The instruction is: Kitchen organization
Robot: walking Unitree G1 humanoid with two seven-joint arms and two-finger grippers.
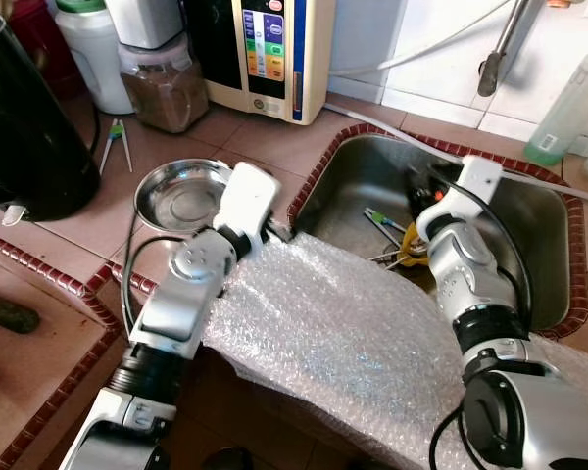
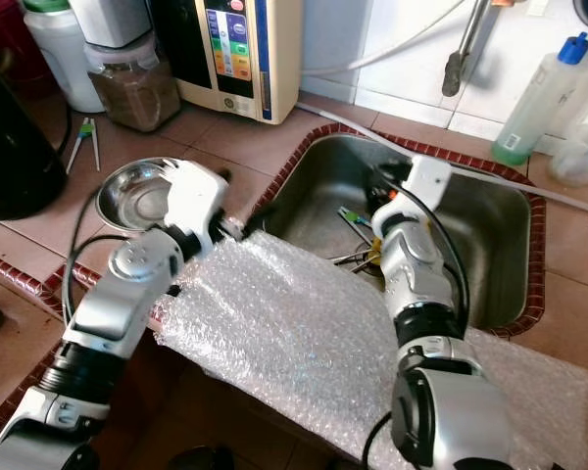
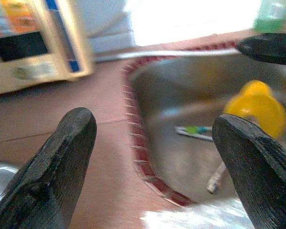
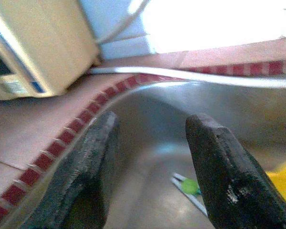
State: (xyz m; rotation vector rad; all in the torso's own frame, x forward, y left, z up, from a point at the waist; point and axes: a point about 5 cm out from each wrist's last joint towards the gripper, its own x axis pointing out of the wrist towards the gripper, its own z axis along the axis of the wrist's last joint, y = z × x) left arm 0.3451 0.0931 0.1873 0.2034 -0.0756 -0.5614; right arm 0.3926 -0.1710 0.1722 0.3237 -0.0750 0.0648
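stainless sink (image 1: 529,245) set into terracotta-tiled counter (image 1: 265,137), dark red trim round the rim. bubble wrap (image 1: 343,333) draped over sink's front edge and hanging down toward the robot. inside the sink: yellow item (image 3: 257,106), partly hidden behind right arm in the head views; green-tipped utensil (image 1: 380,217) just beside it on the basin floor, plus some metal cutlery, too blurred to identify.

left gripper (image 3: 155,164) poised above counter at sink's left rim, fingers (image 3: 57,162) spread wide, nothing between them. left wrist view looks across the rim into the basin at the yellow item and green-tipped utensil.

right gripper (image 4: 150,160) over the sink, near the back-left wall, fingers (image 4: 219,167) parted, empty. green-tipped utensil below and ahead of it, yellow item off to one side, no contact with either.

steel bowl (image 1: 181,196) upright on counter, just left of left wrist, empty. cream appliance with coloured button panel (image 1: 265,49) against back wall. jar of brown contents (image 1: 165,83) beside it, white container (image 1: 93,54) further left. black kettle-like vessel (image 1: 24,127) at far left. chopsticks or tongs (image 1: 118,142) lying on tiles between kettle and jar. clear bottle with green liquid (image 2: 534,98) right of sink by the wall. faucet pipe (image 1: 500,49) above the basin.
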